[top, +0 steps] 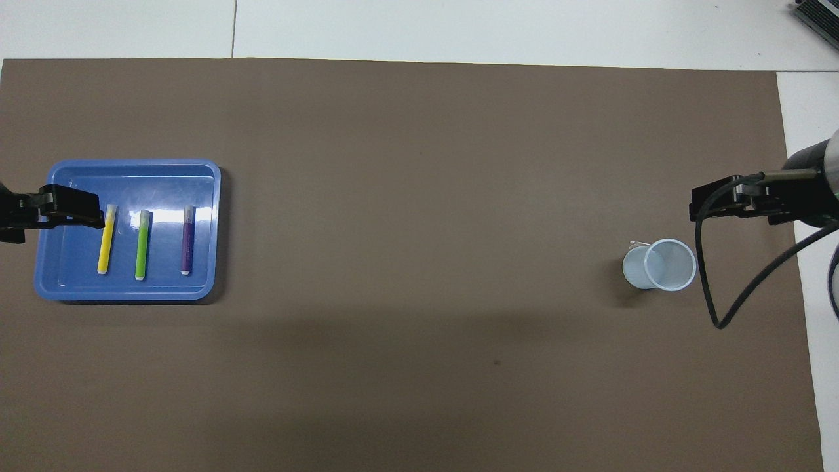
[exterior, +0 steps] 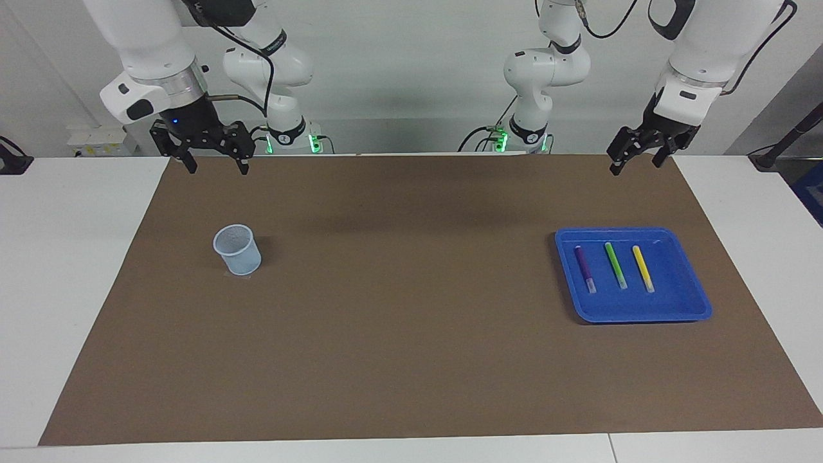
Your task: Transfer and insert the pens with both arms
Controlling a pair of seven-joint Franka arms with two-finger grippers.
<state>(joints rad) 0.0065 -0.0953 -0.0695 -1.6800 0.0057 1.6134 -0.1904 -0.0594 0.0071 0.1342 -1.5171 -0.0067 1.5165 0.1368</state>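
You have the purple pen (exterior: pixel 585 269), green pen (exterior: pixel 616 265) and yellow pen (exterior: pixel 643 268) lying side by side in the blue tray (exterior: pixel 688 312). Cup (exterior: pixel 238 249) sits well apart from the tray, toward the right arm's end. Left gripper (exterior: pixel 638 163) and right gripper (exterior: pixel 217 162) hang raised over the mat's (exterior: pixel 411 360) left and right ends, jaws apart, empty.

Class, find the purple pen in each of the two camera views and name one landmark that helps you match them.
Facing view: the purple pen lies in the blue tray at the picture's right, the pen closest to the picture's middle.
Overhead view: the purple pen lies in the blue tray at the picture's left, again closest to the middle.
Shared landmark: the green pen beside it.
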